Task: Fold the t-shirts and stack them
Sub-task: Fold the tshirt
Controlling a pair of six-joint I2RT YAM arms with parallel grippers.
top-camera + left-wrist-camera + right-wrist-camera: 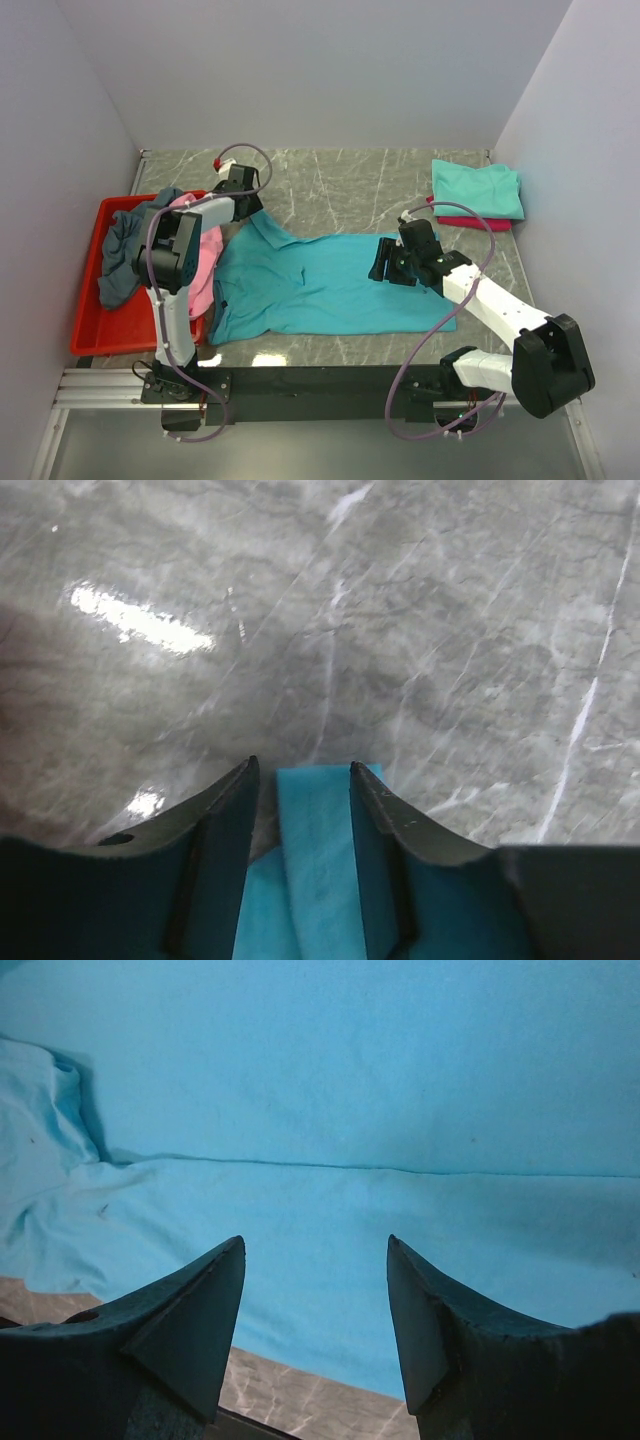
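turq shirt (pixel 320 285) flat, ctr | pink (pixel 207 262) + grey (pixel 122 255) heaped L | mint (pixel 478 188) folded atop crimson (pixel 472 223), far R

1. Table top (pixel 350 180): grey marble pattern with pale veins, glossy.
2. Back wall (pixel 320 70) at 12 o'clock: plain white, no windows.
3. Left wall (pixel 50 200) at 9, right wall (pixel 590 150) at 3: same white, meeting the table edges.
4. Aluminium rail (pixel 110 385) along the 6 o'clock edge.
5. Glare streak (pixel 140 625) on the marble in the left wrist view, toward 10 o'clock.
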